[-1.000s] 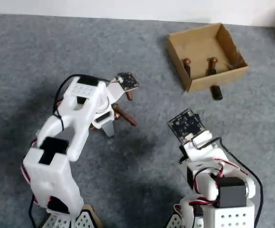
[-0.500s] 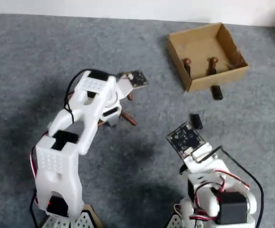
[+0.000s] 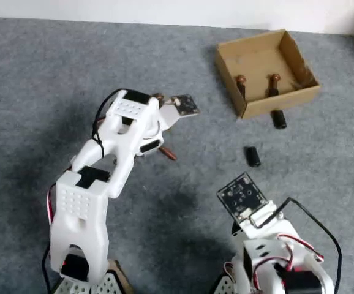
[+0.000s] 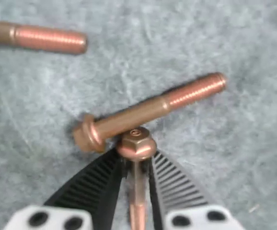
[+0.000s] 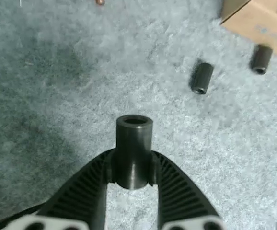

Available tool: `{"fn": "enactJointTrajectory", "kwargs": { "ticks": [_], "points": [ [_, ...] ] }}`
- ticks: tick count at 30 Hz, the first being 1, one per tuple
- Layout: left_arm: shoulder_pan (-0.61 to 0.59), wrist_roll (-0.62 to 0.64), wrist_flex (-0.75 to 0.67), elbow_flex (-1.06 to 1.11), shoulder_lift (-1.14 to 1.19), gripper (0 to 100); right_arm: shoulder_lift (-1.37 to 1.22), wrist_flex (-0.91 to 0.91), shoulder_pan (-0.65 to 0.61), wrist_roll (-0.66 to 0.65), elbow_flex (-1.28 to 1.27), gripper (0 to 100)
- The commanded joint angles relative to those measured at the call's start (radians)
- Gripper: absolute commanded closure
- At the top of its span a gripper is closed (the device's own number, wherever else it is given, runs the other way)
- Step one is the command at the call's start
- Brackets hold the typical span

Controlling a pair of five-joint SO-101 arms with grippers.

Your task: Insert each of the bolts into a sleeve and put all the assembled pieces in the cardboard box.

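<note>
My left gripper [image 4: 134, 160] is shut on a copper bolt [image 4: 136, 144], whose hex head points away from the wrist. Just beyond it a second bolt [image 4: 148, 111] lies on the grey carpet, touching the held one's head. A third bolt [image 4: 35, 37] lies farther off. My right gripper [image 5: 134, 163] is shut on an upright black sleeve [image 5: 134, 148], held well above the carpet near its base. In the high view the left arm [image 3: 131, 119] stretches over the bolts mid-table, and one bolt [image 3: 168, 154] sticks out beside it. The cardboard box [image 3: 226, 64] holds two assembled pieces [image 3: 272, 84].
Two loose black sleeves lie on the carpet: one [image 3: 252, 155] between the right gripper and the box, one [image 3: 278, 118] against the box's front wall. Both also show in the right wrist view, the first sleeve [image 5: 201, 77] and the second sleeve [image 5: 261, 59] by the box corner [image 5: 265, 21].
The left arm has stretched farther out and to the right over the bolts. The right arm has drawn back toward its base, uncovering a sleeve on the carpet.
</note>
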State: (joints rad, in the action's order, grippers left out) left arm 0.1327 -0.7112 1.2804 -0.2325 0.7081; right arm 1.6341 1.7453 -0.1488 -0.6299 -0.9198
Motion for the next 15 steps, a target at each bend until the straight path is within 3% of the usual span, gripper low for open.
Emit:
{"fn": "enactJointTrajectory", "kwargs": {
  "ticks": [1,6,15],
  "points": [
    [-0.008,0.074,-0.017,-0.059,0.004,99,0.031,0.002,-0.008,-0.006,0.012,99.3],
    [-0.036,0.218,-0.025,-0.073,-0.024,99,0.076,-0.002,-0.008,-0.006,0.01,99.3],
    [-0.062,0.44,-0.017,0.016,-0.308,99,0.156,-0.059,-0.008,0.014,-0.004,99.3]
  ]
}}
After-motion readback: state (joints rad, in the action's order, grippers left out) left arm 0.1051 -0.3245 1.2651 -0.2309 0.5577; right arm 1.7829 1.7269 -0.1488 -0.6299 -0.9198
